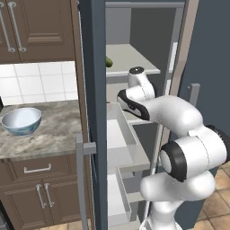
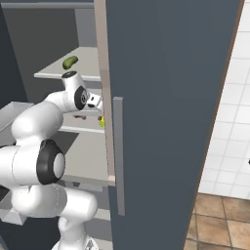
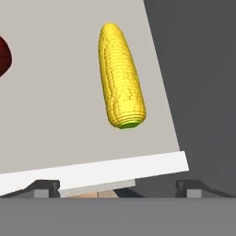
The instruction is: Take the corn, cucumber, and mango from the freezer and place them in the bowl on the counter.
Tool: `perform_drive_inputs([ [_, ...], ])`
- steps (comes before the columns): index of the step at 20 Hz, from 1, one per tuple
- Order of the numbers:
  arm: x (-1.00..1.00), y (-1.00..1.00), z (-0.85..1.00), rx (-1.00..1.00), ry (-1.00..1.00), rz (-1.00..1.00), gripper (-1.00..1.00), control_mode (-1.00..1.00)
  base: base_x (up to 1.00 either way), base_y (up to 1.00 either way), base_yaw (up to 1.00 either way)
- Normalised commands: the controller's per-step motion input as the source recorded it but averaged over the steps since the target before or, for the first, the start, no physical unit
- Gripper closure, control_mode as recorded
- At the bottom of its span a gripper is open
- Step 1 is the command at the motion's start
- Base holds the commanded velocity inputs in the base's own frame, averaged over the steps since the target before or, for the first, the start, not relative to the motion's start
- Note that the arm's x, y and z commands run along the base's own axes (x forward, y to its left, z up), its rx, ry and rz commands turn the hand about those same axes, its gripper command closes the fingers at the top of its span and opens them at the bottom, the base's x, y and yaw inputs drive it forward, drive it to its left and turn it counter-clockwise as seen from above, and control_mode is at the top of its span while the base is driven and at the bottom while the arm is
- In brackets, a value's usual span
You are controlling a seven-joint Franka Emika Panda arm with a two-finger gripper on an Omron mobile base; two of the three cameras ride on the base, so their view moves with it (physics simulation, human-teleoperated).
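One corn (image 3: 120,78) is seen lying on a pale freezer shelf (image 3: 55,101), apart from the gripper (image 3: 117,188), whose fingers are spread wide and hold nothing. One mango (image 3: 3,56) is cut off at the edge. One cucumber (image 1: 108,62) rests on the upper shelf (image 1: 134,60). One bowl (image 1: 21,120) sits on the worktop (image 1: 54,130).
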Motion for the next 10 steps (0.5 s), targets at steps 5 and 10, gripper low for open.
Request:
perform_drive_inputs([
  [5, 0.32, -0.14, -0.18, -0.01, 0.00, 0.00, -1.00, -1.00, 0.00, 0.00, 0.00],
  [10, 0.29, -0.12, -0.25, -0.03, 0.00, 0.00, -1.00, -1.00, 0.00, 0.00, 0.00],
])
